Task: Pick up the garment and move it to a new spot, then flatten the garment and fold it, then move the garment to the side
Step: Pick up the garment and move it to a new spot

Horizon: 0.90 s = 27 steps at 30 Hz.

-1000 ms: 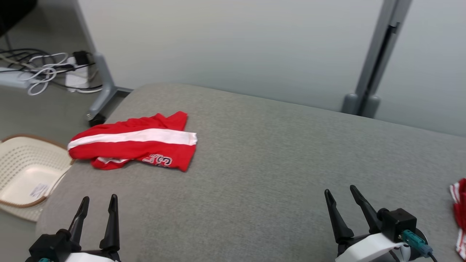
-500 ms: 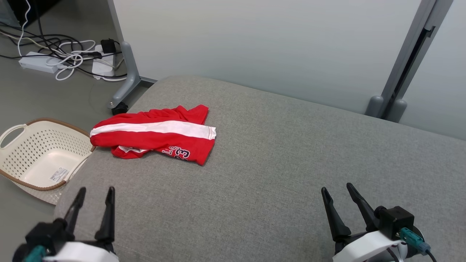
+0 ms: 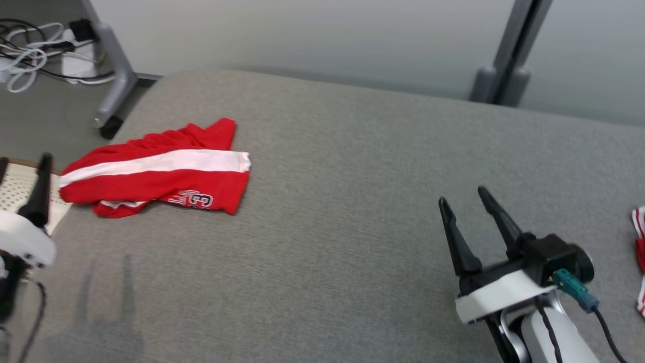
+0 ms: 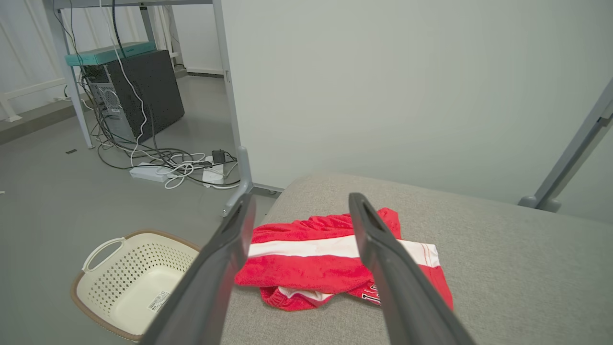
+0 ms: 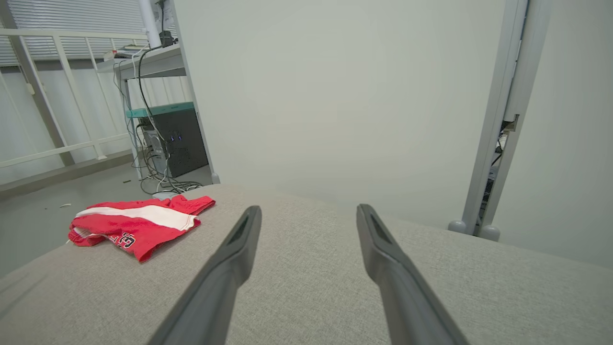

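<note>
You've got a cream basket on the floor just left of the grey fabric worktop. Beyond it: computer tower, cable tangle, power strip. Grey post behind the far edge. Red-white striped cloth at the right edge.

Soft even indoor light; faint shadows on grey cushion; head view soft, left hand motion-blurred; wrist views edge-warped.

Grey cushion holds 2 things: red garment left, striped cloth right.
</note>
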Motion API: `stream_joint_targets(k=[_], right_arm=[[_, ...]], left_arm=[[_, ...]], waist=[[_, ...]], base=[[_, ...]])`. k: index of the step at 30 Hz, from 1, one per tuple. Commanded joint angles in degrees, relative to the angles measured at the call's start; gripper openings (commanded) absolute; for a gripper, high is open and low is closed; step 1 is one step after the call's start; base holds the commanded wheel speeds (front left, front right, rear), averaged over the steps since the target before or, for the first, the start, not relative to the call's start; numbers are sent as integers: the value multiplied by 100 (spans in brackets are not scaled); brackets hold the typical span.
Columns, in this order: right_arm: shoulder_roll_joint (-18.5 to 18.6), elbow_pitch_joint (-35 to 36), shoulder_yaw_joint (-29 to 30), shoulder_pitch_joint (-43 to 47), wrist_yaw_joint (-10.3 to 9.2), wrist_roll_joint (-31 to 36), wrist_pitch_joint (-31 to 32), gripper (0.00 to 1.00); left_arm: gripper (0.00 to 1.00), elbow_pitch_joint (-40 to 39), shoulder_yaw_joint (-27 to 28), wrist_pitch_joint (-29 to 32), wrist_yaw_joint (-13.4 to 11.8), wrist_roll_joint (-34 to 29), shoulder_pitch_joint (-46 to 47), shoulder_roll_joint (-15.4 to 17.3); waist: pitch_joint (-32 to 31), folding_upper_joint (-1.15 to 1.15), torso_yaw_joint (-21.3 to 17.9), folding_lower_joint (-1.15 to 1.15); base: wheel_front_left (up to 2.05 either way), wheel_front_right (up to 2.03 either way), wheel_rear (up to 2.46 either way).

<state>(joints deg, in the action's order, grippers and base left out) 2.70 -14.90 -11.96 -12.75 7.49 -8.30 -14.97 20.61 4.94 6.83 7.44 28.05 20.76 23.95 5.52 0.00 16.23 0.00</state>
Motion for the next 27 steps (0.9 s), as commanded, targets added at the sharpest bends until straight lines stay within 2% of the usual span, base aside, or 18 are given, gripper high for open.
stream_joint_targets(k=[1, 4, 5, 9, 14, 22, 27], right_arm=[[41, 190, 13, -167, 1, 122, 13, 100], [41, 588, 26, -365, 1, 262, 72, 100], [41, 588, 26, -365, 1, 262, 72, 100], [38, 1070, -29, -541, 1, 358, 147, 100], [36, 1490, -99, -612, 1, 383, 241, 100], [32, 1764, 19, -479, 1, 336, 231, 100], [35, 1827, 50, -468, 1, 326, 198, 100]], left_arm=[[100, 196, -25, 153, 2, 260, 303, 208], [100, 640, -63, 325, 3, 716, 729, 624], [100, 640, -63, 325, 3, 716, 729, 624], [100, 1239, -114, 542, 3, 1441, 1201, 924], [100, 2025, -331, 697, 4, 1923, 1526, 1362], [100, 2776, -1055, 814, 4, 2515, 1735, 1726], [100, 2985, -1577, 1383, 5, 3022, 1552, 1735]], waist=[[460, 0, -439, 0], [803, 0, -730, 0], [803, 0, -730, 0], [1220, 0, -1089, 0], [1628, 0, -1512, 0], [1973, 0, -1918, 0], [2072, 0, -1989, 0]], base=[[0, 0, 0], [0, 0, 0], [0, 0, 0], [0, 0, 0], [0, 0, 0], [0, 0, 0], [0, 0, 0]])
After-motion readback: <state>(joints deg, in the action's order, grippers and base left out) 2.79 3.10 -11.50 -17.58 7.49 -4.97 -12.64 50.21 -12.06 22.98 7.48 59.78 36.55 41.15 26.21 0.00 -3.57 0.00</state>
